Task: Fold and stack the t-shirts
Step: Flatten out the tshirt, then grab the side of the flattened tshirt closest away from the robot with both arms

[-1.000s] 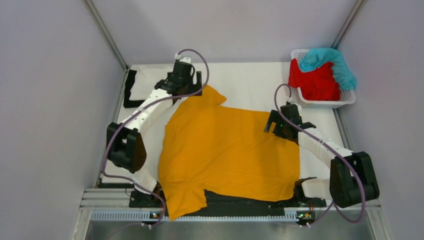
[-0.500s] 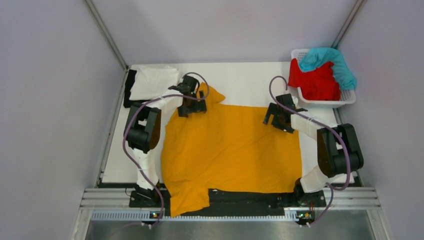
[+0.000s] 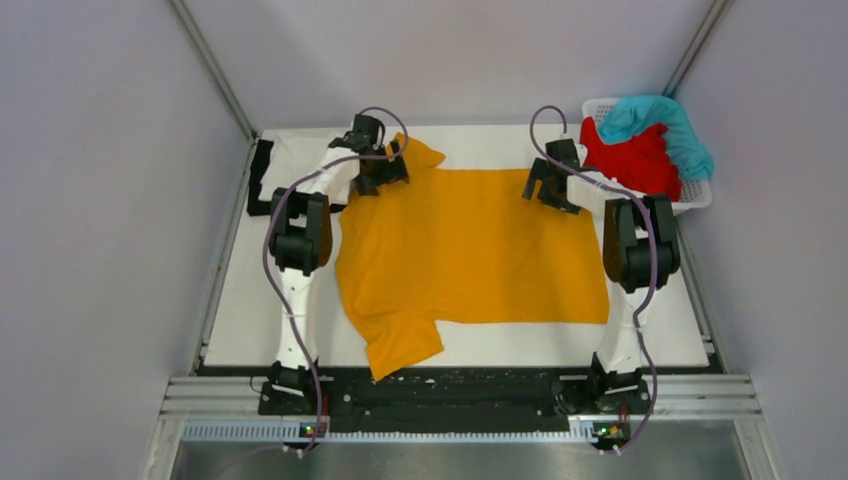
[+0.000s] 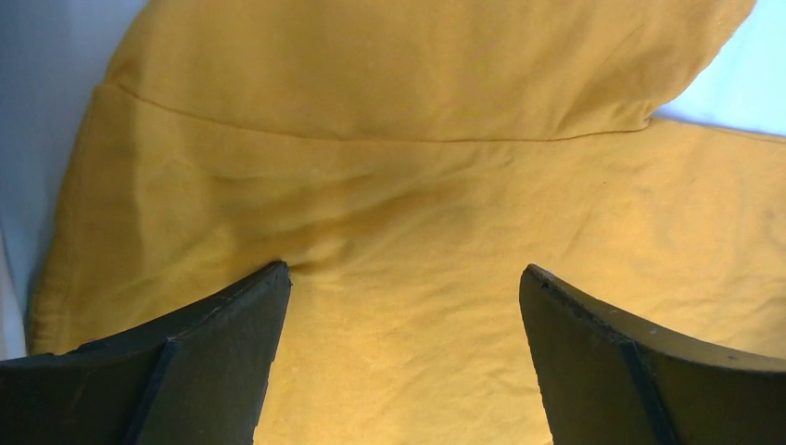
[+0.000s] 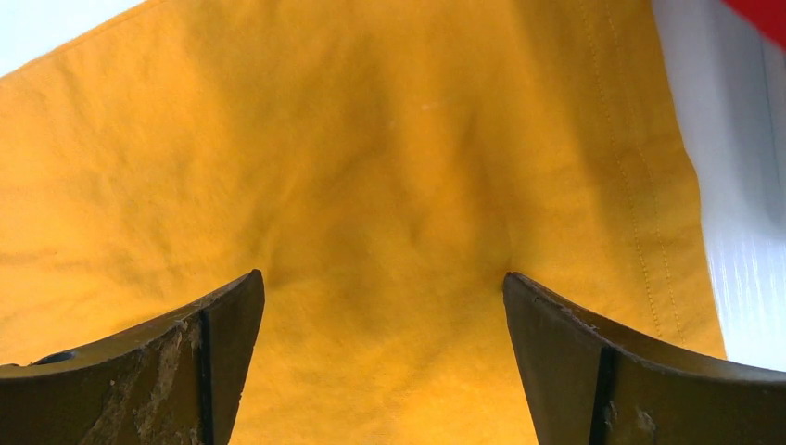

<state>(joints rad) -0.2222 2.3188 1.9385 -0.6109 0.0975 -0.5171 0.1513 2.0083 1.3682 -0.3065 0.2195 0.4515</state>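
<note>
Over the mustard-orange t-shirt (image 3: 470, 245), the left gripper (image 4: 403, 278) and right gripper (image 5: 382, 278) stand spread wide, clasping nothing.

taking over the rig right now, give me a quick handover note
Left gripper: open, at the far sleeve of the mustard-orange shirt, gripping nothing.
Right gripper: open, at that shirt's far hem corner, gripping nothing.
The shirt lies spread out on the table, unfolded. The red shirt and teal shirt are heaped in the basket at the far right.
Done: one shirt laid out.
Left: fold it, then fold the basket's two, then stack.
</note>
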